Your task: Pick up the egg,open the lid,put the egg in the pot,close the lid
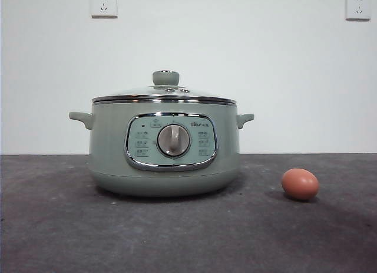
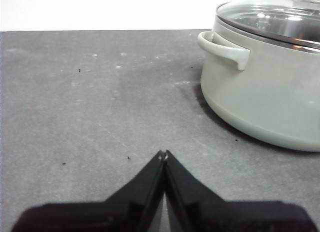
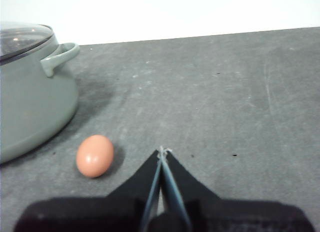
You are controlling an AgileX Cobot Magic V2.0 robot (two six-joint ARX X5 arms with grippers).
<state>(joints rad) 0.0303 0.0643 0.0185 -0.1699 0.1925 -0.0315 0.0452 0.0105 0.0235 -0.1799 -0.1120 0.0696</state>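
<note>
The pot point(image 1: 164, 149) is seen standing on the dark grey tabletop point(image 1: 59, 226) in the front view, with its control panel and central silver dial point(image 1: 174, 140) turned toward the camera. The lid point(image 1: 165, 94) is seated on the pot's rim, and the pale green knob point(image 1: 165, 78) is carried at its top. The egg point(image 1: 300, 184) is found lying on its side on the tabletop, apart from the pot, on the side of the handle seen at the right of the front view. Two wall sockets point(image 1: 103, 3) are mounted high on the white wall behind. No arm is shown in the front view. In the left wrist view, the left claw point(image 2: 163, 154) is shown closed and empty, its jaws pressed tip to tip above bare tabletop, with the pot near it. In the right wrist view, the right claw point(image 3: 161, 151) is likewise shown closed with nothing held, and the egg is seen near its tips, not touched, between the claw and the pot.
</note>
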